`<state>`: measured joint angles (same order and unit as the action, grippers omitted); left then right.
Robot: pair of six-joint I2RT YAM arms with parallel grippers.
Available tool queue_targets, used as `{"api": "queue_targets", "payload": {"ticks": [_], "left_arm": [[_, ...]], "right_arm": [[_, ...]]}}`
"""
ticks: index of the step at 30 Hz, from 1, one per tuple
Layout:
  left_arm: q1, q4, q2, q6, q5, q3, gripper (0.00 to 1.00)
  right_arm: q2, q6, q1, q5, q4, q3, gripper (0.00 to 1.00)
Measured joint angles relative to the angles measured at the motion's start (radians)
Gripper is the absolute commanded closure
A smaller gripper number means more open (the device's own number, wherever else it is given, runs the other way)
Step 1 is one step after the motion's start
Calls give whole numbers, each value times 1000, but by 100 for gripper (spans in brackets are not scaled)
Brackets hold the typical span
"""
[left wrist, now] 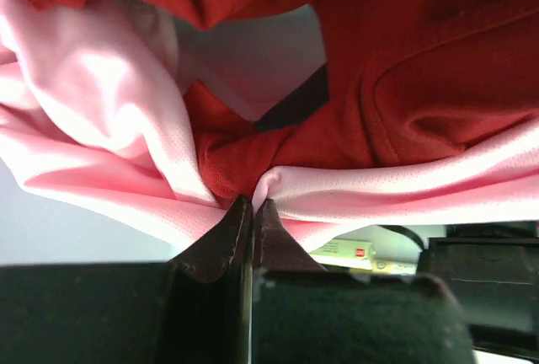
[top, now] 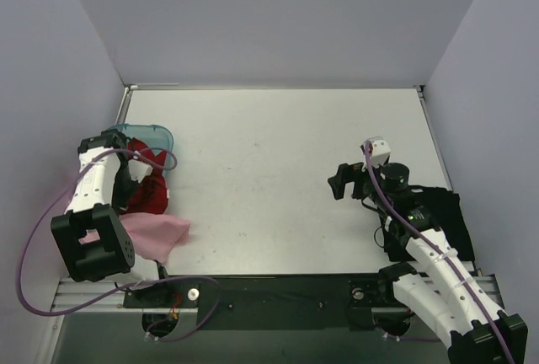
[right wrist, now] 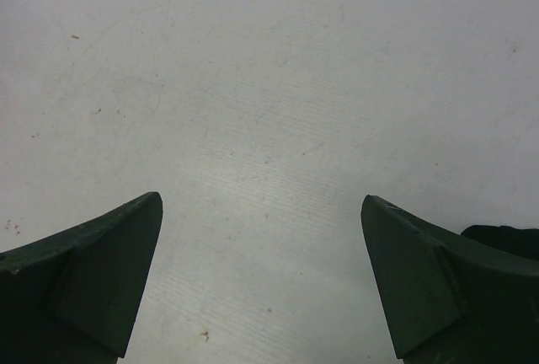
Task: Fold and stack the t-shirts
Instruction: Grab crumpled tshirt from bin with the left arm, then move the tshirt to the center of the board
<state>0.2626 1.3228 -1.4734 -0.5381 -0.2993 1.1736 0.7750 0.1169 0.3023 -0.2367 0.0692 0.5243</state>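
On my left wrist feed the left gripper [left wrist: 253, 206] is clamped tight on a pinch of the pink shirt [left wrist: 101, 94]. The two fingers meet with only a thin fold of cloth between them. The dark red shirt [left wrist: 421, 69] fills the frame above that fold, bunched up and tangled with the pink one, so the two overlap right at the grip.

From the overhead camera both shirts sit at the left side of the table [top: 278, 153], crumpled together beside the left arm. The red one lies just in front of the teal bin [top: 147, 135], and the pink one spreads out from under it towards the near edge. The arm covers the fingers in that view, so I go by the wrist camera for the grip.

The right gripper [right wrist: 261, 202] is wide open and holds nothing — I see only bare, scuffed tabletop between its fingers. Overhead, it hangs above the right half of the table, well apart from the pink and red shirts. The black shirt [top: 450, 212] lies under the right arm near the right edge, and a corner of it shows at the right margin of the right wrist view.
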Motion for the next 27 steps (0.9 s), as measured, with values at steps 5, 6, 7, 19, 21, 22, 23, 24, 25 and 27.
{"api": "queue_targets", "payload": {"ticks": [5,6,7,19,21,22,23,24,25,27], "left_arm": [[-2,10,31,-8,-85,6,100],[-2,23,36,-8,-101,30,100],[-3,35,39,-8,-117,73,100],[-27,-16,48,-56,-217,936,100],[-35,-85,74,-84,-225,976,100],[-39,-110,85,-99,-229,977,100],[-44,-136,97,-115,-231,977,100],[-47,-156,103,-127,-230,976,100],[-50,-185,109,-134,-222,969,100],[-55,-220,112,-125,-182,966,100]], "right_arm": [[3,-3,0,0,0,0,1],[4,-3,0,0,0,0,1],[5,-4,0,0,0,0,1],[31,-6,0,-16,-5,40,1],[35,-6,0,-20,-5,53,1],[37,-6,0,-22,-5,58,1],[39,-6,0,-23,-5,61,1],[40,-6,0,-24,-5,63,1],[40,-6,0,-25,-5,64,1],[40,-5,0,-27,-6,65,1]]}}
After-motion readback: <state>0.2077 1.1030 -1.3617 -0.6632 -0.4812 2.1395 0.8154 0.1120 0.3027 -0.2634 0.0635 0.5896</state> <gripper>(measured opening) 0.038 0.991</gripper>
